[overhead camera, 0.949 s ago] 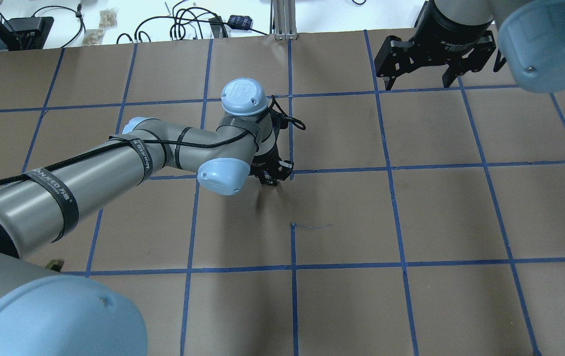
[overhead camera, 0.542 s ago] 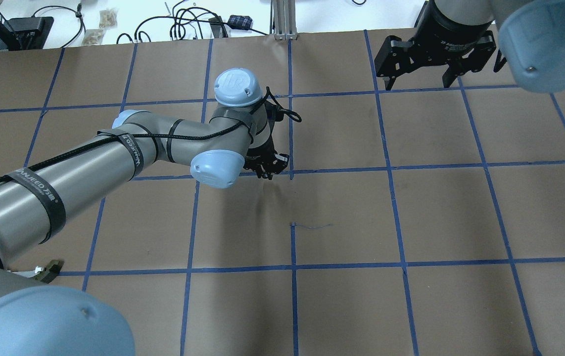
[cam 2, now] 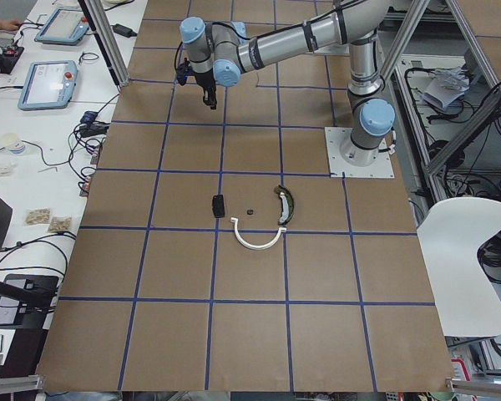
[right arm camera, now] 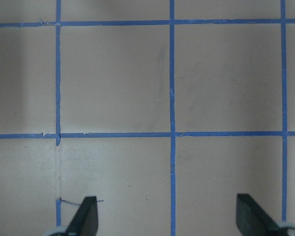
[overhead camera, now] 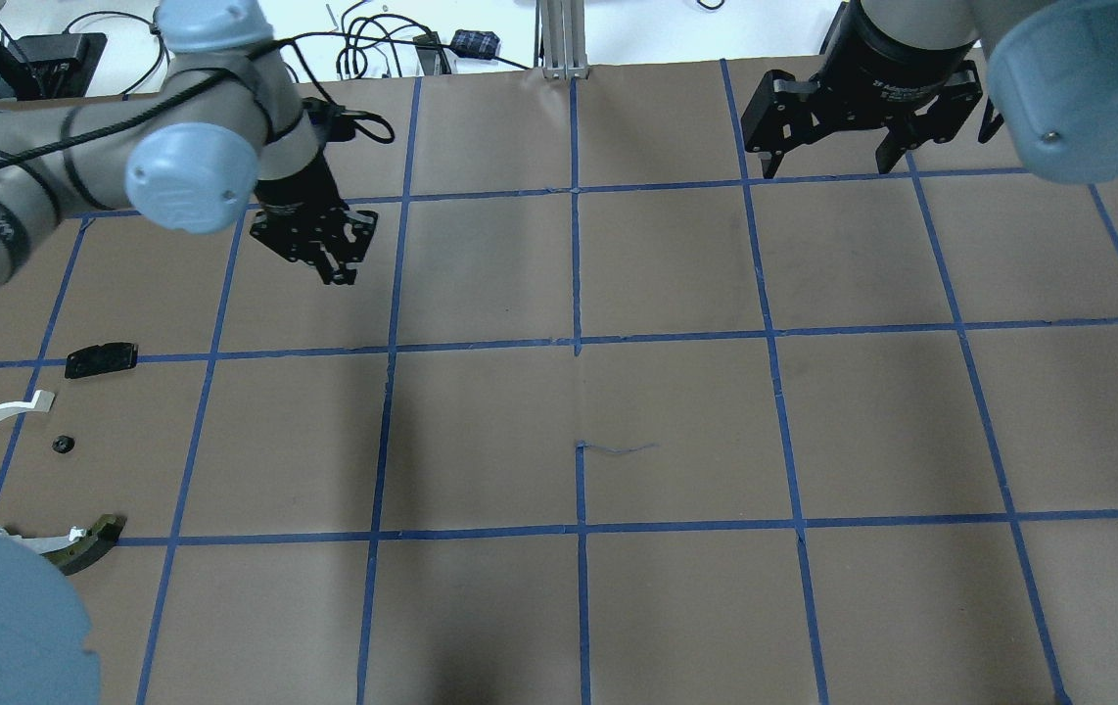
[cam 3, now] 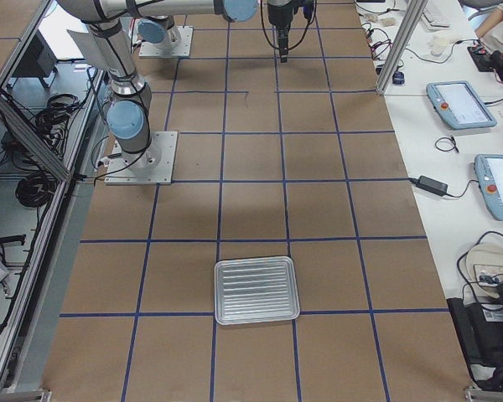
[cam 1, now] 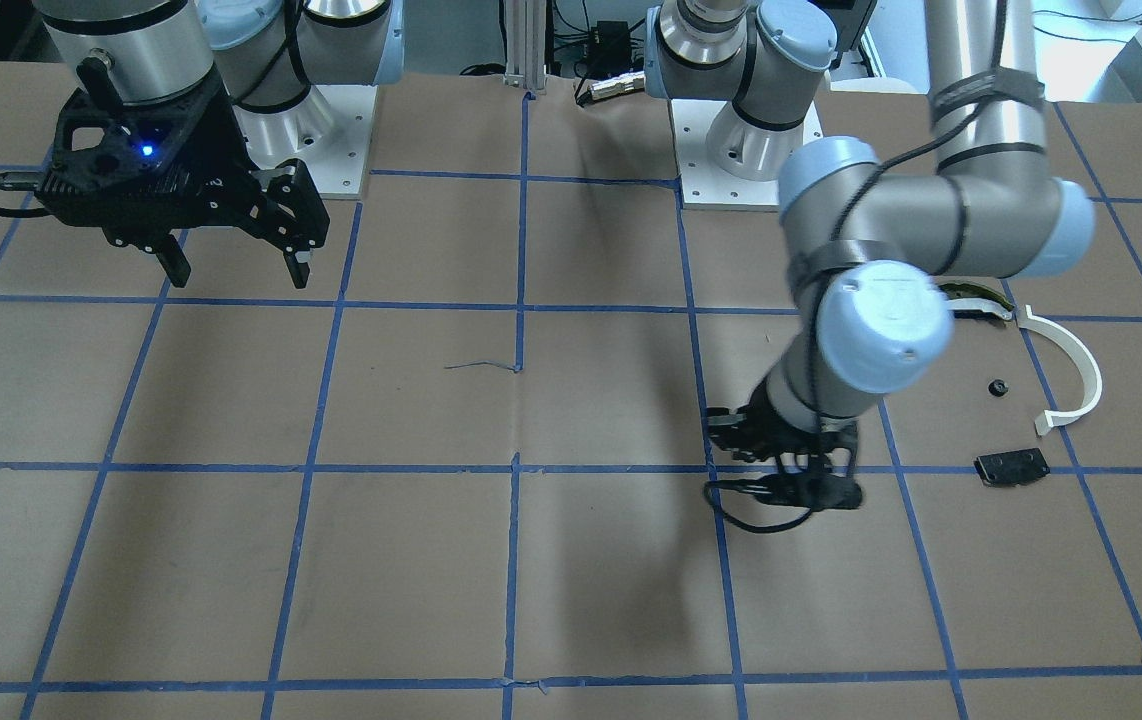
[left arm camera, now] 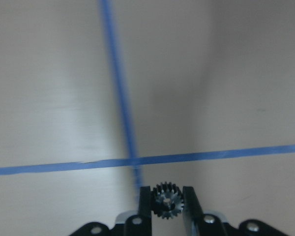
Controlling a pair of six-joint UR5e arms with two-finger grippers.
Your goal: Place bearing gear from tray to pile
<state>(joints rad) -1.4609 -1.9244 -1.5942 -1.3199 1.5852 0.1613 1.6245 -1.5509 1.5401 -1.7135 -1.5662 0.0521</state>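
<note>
Fingers: left gripper (left arm camera: 167,191) pinching bearing gear (left arm camera: 167,201) | right gripper (cam 1: 238,272) spread | brown paper table (overhead camera: 676,421), blue tape grid (overhead camera: 577,264)

Left arm (cam 1: 931,215) is stretched out from its base, elbow bent, wrist turned down, and the left tool (overhead camera: 336,272) hangs nose-down over the worktop (overhead camera: 676,421). It sits well apart from the white half-ring arc (cam 1: 1093,372), on the arc's far side from the robot and in toward the middle. Its two fingers are pinched in tight on the bearing gear (left arm camera: 167,200), held right at the tips. Over on the robot's other side, far across from the arc, the right arm (cam 1: 121,40) holds the right tool (cam 1: 237,272) high, pointing down, fingers spread wide with nothing between them.
</note>
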